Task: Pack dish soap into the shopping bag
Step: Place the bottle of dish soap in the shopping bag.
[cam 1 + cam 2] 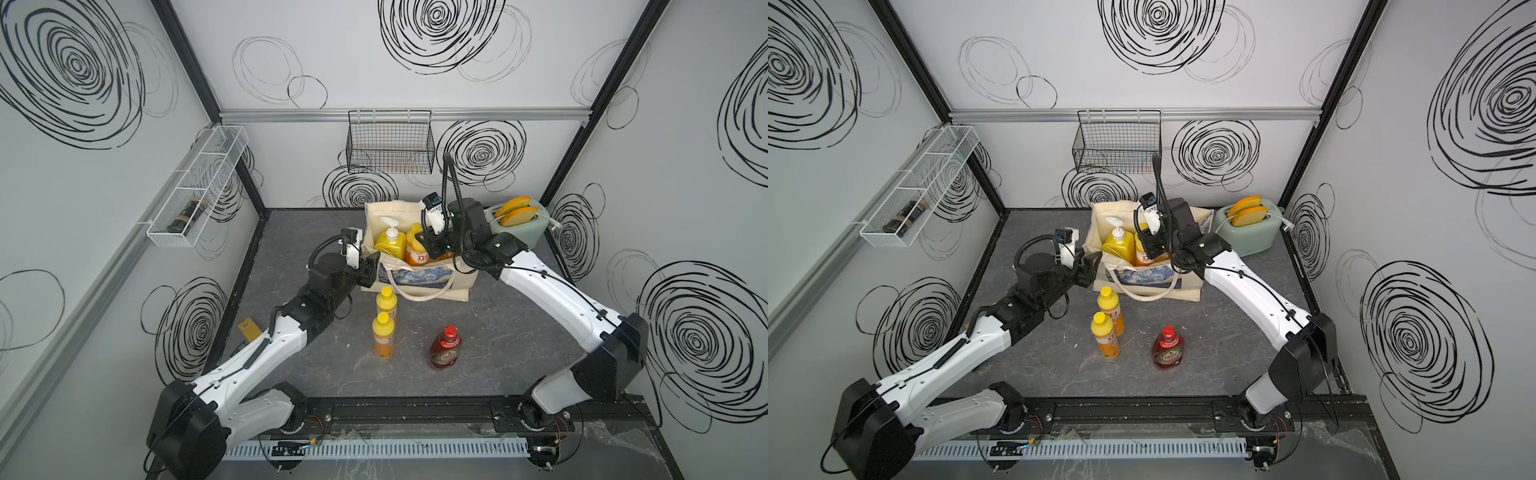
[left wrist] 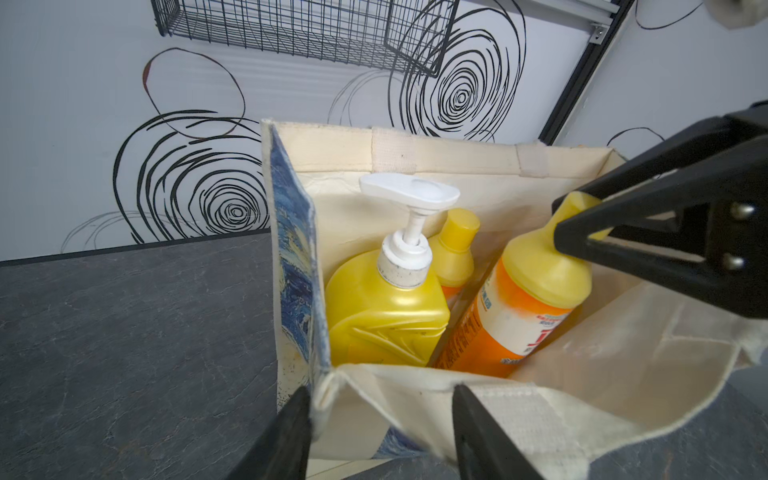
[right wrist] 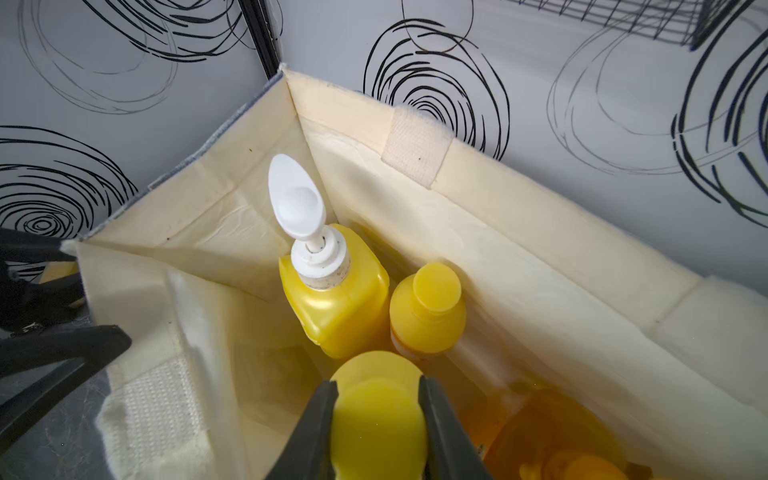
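Note:
The cream shopping bag (image 1: 419,286) (image 1: 1142,282) stands open at the back middle of the table. My right gripper (image 3: 377,382) (image 1: 430,245) is inside it, shut on the cap of a small yellow-topped dish soap bottle (image 2: 536,282) that leans. Beside that bottle stand a yellow pump bottle (image 3: 332,299) (image 1: 388,243) and another small yellow-topped bottle (image 3: 428,307). An orange bottle (image 3: 561,436) sits low in the bag. My left gripper (image 2: 380,390) (image 1: 372,266) is part shut around the bag's front left corner. In front of the bag stand two small yellow-topped bottles (image 1: 386,301) (image 1: 382,336) and a red Fairy bottle (image 1: 446,347).
A pale green toaster (image 1: 519,226) with bread stands right of the bag, close behind my right arm. A black wire basket (image 1: 390,143) hangs on the back wall. A white wire shelf (image 1: 199,187) holding a dark jar is on the left wall.

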You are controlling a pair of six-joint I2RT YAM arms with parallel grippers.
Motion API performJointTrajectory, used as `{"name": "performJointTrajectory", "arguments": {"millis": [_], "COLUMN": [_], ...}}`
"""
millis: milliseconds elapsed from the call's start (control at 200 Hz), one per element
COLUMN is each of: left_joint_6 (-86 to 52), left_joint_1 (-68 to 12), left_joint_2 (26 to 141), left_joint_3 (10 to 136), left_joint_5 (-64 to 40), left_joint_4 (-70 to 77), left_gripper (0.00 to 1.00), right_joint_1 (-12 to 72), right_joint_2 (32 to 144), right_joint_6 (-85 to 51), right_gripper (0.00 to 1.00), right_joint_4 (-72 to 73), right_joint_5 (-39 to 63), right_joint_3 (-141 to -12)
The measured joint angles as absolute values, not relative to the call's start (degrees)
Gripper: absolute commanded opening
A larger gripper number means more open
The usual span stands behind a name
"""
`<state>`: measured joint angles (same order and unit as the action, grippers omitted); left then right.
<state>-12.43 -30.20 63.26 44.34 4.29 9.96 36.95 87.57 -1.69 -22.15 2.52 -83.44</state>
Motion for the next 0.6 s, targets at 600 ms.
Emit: {"name": "performJointTrajectory", "arguments": {"millis": [600], "left_joint_6": [-12.4], "left_joint_1": [-30.4], "left_joint_2": [63.3], "left_joint_3": [44.3], "left_joint_5": [4.1], "left_joint_4": [10.0], "left_gripper": [0.57], "right_joint_1": [36.9], "right_joint_2": [91.0], "right_joint_6": [-2.8], "right_gripper": [0.0], "right_joint_4": [-12.8], "right_joint_5": [3.7], "right_joint_3": [-77.2]}}
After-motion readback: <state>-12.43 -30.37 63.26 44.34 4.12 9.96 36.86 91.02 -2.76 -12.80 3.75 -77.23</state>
